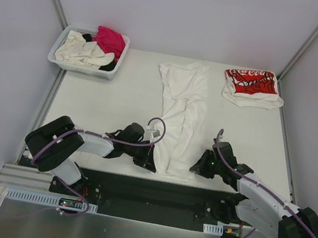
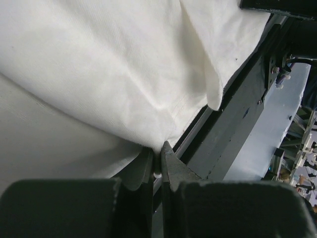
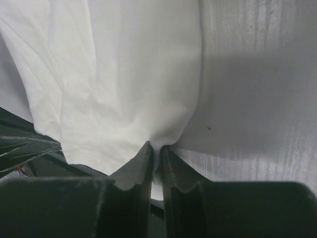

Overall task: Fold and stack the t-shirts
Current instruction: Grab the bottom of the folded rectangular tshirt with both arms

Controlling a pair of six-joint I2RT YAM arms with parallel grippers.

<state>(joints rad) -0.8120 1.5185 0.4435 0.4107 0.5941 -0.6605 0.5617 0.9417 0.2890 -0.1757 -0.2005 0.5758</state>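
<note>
Both jaws pinch near hem of white t-shirt [image 1: 180, 116].

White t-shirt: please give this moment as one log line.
left tool: shut on white t-shirt | right tool: shut on white t-shirt | grip: near edge

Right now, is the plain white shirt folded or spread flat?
Partly folded: the white shirt lies as a long narrow strip, sides turned in, not yet folded crosswise.

I see the white table [image 1: 108, 99] carrying three things: a plain white t-shirt [image 1: 180, 116] stretched lengthwise down its middle, hem at the near edge; a folded red-print t-shirt [image 1: 250, 88] at the far right; and a white slotted basket [image 1: 82, 69] in the far left corner.
</note>
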